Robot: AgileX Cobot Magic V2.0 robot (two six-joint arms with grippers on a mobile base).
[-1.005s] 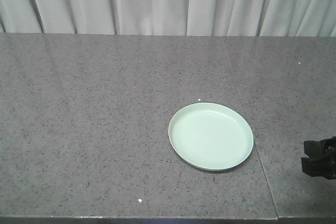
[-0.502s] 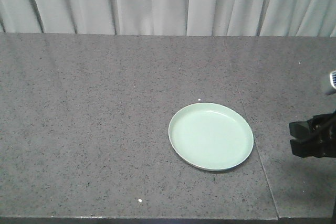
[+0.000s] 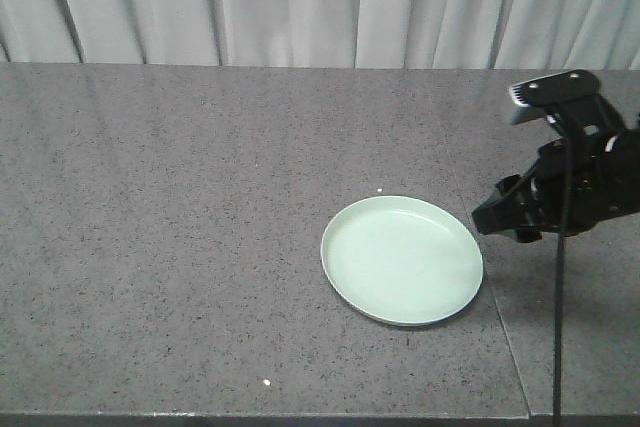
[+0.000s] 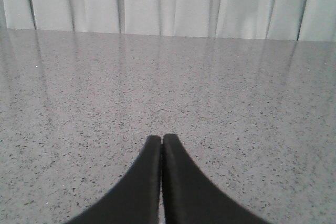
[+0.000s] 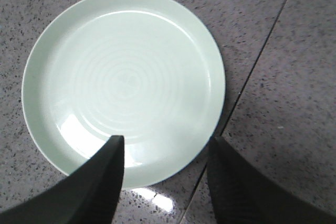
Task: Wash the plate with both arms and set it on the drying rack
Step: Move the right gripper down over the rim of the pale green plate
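Left pincer (image 4: 161, 139): clenched. In the left wrist view we see the two black fingers pressed together along their length, with nothing between them. They point across bare stone toward the drapes.
Counter (image 3: 180, 227): grey speckled stone, glossy, running the full width of the front view. We note two small white specks, one near the front edge (image 3: 266, 382) and one just behind the plate (image 3: 380, 190).
Curtain (image 3: 300, 7): pale pleated fabric hanging behind the far edge of the counter.
Plate (image 3: 402, 260): pale mint green, round, with a low raised rim. It lies flat and face up on the counter, right of centre and toward the front. The right wrist view shows faint concentric rings in its well.
Seam (image 3: 497, 317): a thin joint line in the stone, running front to back just beside the plate's right rim.
Right pincer (image 5: 164, 145): released, fingers about half open, grasping nothing. In the front view it sits just beside the plate's right rim, pointing toward it. In the right wrist view the plate's near rim shows between the two fingertips. It is raised clear of the counter.
Right arm (image 3: 590, 187): black, entering from the right edge, with a grey camera module (image 3: 548, 90) on top.
Cable (image 3: 558, 327): black, hanging from the right arm to the bottom of the front view.
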